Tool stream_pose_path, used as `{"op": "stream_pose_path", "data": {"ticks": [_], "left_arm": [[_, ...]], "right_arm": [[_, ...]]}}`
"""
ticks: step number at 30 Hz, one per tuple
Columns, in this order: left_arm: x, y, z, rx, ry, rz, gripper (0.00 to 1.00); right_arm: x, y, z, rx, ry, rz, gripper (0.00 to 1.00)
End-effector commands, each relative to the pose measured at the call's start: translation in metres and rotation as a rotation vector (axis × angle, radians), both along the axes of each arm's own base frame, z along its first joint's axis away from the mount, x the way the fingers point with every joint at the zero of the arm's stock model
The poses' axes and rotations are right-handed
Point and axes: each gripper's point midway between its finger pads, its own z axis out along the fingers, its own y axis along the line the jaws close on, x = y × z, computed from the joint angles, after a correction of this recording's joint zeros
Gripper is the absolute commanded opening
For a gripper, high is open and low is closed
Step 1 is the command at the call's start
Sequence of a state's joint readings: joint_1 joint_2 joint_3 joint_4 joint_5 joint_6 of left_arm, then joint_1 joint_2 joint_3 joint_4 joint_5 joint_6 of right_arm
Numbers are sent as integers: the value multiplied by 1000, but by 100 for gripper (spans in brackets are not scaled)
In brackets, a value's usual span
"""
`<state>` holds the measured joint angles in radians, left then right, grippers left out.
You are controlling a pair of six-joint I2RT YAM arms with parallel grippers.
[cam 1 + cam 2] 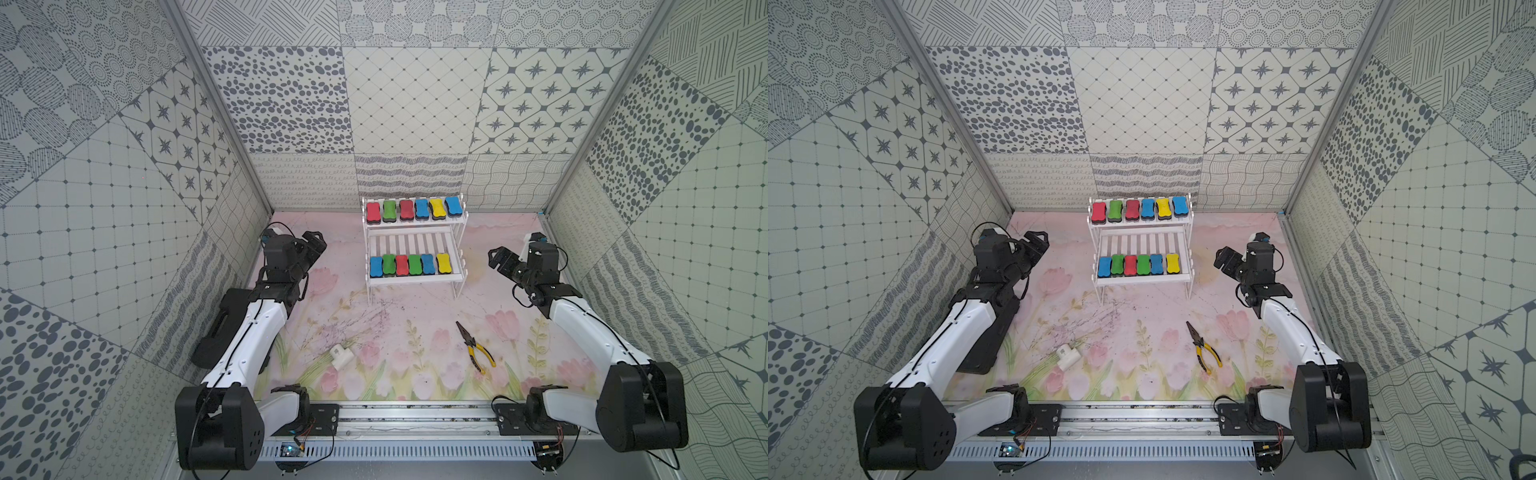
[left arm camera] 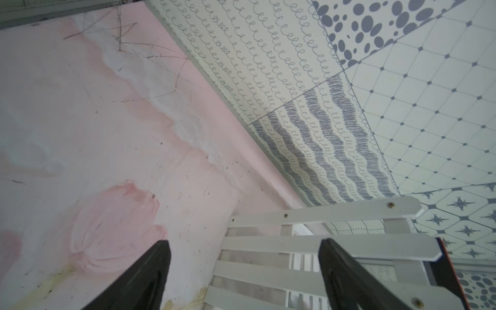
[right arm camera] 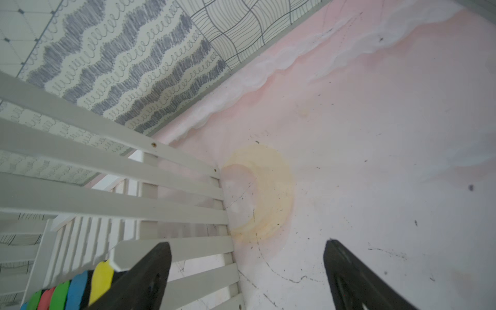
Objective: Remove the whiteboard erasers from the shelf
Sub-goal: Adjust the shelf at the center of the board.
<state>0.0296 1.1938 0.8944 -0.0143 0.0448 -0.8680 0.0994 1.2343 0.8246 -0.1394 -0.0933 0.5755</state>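
Flanking the shelf (image 1: 415, 241) carrying twelve whiteboard erasers (image 1: 402, 265), the left hand (image 1: 314, 243) and right hand (image 1: 498, 258) hover, both spread wide.

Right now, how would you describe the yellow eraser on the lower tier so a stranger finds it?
Start at the white two-tier shelf, lower tier. At that row's right end sits the yellow eraser. It is the row's only yellow one, standing slightly apart from the blue eraser beside it.

both top views look down from high front; wrist views closely share the shelf (image 2: 268, 245).
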Motion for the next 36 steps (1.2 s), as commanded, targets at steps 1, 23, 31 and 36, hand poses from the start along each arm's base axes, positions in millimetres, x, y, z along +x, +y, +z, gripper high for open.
{"op": "stream_pose_path", "data": {"ticks": [1, 23, 31, 36], "left_arm": [[-18, -65, -5, -87, 79, -275, 81], [-66, -148, 8, 38, 100, -568, 87], [-69, -146, 6, 47, 107, -566, 89], [-68, -148, 5, 46, 111, -573, 89]], "right_arm": [[-10, 20, 38, -41, -35, 85, 91], [20, 40, 18, -201, 174, 122, 54], [19, 62, -13, -199, 220, 183, 51], [15, 79, -19, -203, 223, 222, 51]]}}
